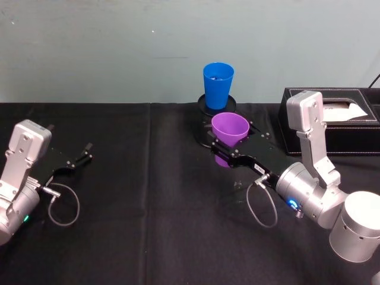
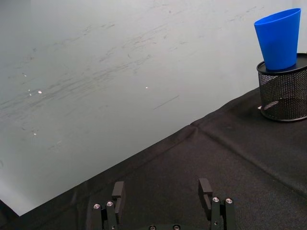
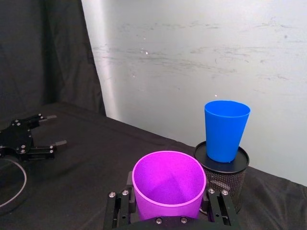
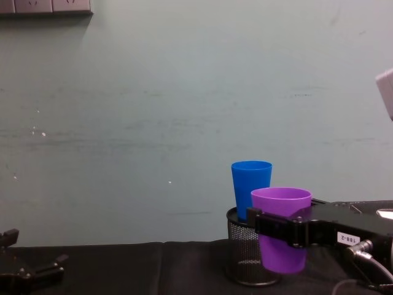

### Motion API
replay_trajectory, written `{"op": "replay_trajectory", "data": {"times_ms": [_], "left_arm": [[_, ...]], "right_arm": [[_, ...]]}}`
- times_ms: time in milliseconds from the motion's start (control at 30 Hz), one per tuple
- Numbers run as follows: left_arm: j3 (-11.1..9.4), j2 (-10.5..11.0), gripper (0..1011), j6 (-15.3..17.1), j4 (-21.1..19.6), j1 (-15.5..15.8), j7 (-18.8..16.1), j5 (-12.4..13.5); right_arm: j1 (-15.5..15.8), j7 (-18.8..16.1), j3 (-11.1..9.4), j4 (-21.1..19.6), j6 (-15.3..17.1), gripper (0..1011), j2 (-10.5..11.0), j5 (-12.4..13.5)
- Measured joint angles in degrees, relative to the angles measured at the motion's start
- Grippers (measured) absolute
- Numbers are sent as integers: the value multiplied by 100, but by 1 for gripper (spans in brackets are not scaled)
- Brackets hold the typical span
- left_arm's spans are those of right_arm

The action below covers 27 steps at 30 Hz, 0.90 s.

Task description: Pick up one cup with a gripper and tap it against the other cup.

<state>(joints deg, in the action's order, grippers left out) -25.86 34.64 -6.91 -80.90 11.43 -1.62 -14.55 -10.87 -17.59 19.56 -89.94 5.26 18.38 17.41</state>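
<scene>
Right pincer shut round purple tumbler at mid-wall, rim up, seemingly clear of surface, just in front of wire-mesh holder. Blue tumbler stands atop holder. I judge mid-wall grip leaves purple rim free for tap. Left pincer parked well left of holder, jaws apart, empty.

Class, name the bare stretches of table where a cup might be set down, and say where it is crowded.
Free: the wide black cloth between the left tool and the right tool. Crowded: the back right, where the purple cup, the blue cup on its mesh holder and the black box cluster.
</scene>
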Motion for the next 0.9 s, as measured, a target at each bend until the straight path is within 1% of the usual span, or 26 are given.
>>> {"op": "replay_trajectory", "data": {"times_ms": [900], "left_arm": [[0, 0, 1000, 0, 0, 0, 0, 0]], "right_arm": [[0, 0, 0, 0, 0, 731, 0, 0]]}}
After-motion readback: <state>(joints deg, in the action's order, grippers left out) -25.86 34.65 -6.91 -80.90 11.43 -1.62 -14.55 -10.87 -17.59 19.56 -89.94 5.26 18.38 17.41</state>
